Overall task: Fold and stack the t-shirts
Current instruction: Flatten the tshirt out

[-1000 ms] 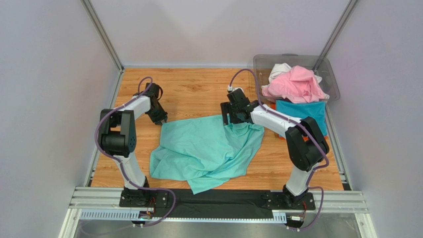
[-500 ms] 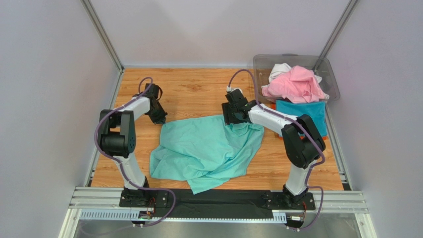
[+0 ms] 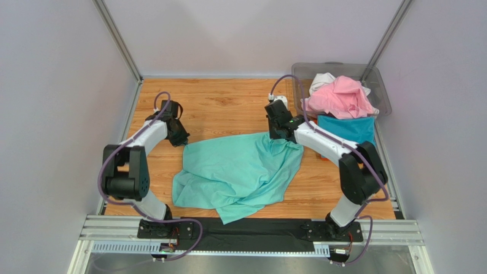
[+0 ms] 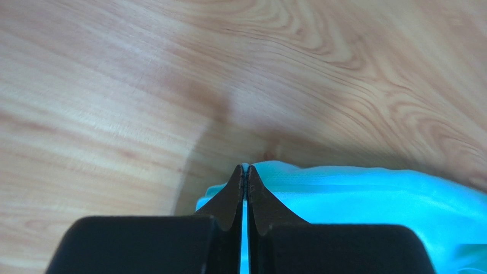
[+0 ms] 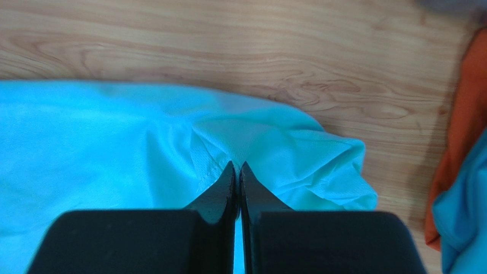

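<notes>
The mint green t-shirt (image 3: 237, 171) lies rumpled at the middle of the desk (image 3: 223, 105), its lower part reaching the near edge. The left gripper (image 3: 182, 140) is pinched tight on the shirt's far-left corner, and the right gripper (image 3: 278, 136) is clamped on its far-right edge. Both arms bend their elbows out toward the side edges, with the forearms angled inward and low.

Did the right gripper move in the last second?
Yes. The right gripper, shut on the mint green t-shirt, has shifted right in the top view, closer to the clear grey plastic bin.
</notes>
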Controlling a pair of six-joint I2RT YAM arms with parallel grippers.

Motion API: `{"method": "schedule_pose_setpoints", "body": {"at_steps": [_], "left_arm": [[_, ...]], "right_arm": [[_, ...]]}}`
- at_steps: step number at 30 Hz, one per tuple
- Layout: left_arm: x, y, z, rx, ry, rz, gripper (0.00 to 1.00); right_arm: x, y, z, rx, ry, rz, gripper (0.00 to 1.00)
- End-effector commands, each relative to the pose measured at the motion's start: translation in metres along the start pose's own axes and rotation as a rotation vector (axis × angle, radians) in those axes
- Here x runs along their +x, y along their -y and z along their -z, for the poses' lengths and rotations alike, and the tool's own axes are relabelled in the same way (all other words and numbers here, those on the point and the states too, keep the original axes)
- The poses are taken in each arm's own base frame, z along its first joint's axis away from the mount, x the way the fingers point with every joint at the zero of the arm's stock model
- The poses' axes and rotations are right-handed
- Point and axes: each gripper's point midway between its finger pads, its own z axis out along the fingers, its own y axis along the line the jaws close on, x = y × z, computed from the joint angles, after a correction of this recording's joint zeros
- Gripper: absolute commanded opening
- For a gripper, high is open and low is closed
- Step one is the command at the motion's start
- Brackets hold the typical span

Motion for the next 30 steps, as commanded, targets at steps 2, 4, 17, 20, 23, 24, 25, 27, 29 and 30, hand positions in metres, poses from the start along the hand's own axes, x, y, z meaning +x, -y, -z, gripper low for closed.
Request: {"method": "schedule_pose_setpoints", "body": {"at_steps": [2,4,17,20,23,24,25,27,29,30], "left_arm": [[-0.031,0.019,0.083,0.158,0.222,0.035,0.0],[-0.032,0.018,0.11,0.203,0.283,0.043,0.0],[-0.018,0.011,0.399,0.693,0.85,0.019,0.0],[-0.005,0.013,0.476,0.829,0.95,-0.039,0.0],[0.006,0.011,0.541,0.931,1.048,-0.086,0.0],[0.009,0.009,0.555,0.947,1.072,-0.09,0.0],[0.012,0.007,0.564,0.958,1.081,-0.099,0.0],[0.022,0.003,0.597,1.005,1.134,-0.125,0.0],[0.031,0.0,0.618,1.045,1.168,-0.144,0.0],[0.034,-0.001,0.623,1.058,1.171,-0.142,0.0]], "right_arm": [[-0.056,0.008,0.079,-0.048,0.215,-0.026,0.0],[-0.07,0.011,0.113,-0.085,0.278,-0.034,0.0],[-0.117,-0.024,0.383,-0.735,0.705,0.139,0.0],[-0.118,-0.024,0.447,-0.863,0.786,0.161,0.0],[-0.12,-0.016,0.502,-0.938,0.867,0.167,0.0],[-0.121,-0.013,0.516,-0.952,0.891,0.164,0.0],[-0.122,-0.012,0.528,-0.97,0.911,0.166,0.0],[-0.118,-0.009,0.566,-1.054,0.97,0.181,0.0],[-0.11,-0.015,0.588,-1.147,0.975,0.226,0.0],[-0.108,-0.012,0.604,-1.18,0.994,0.226,0.0]]}}
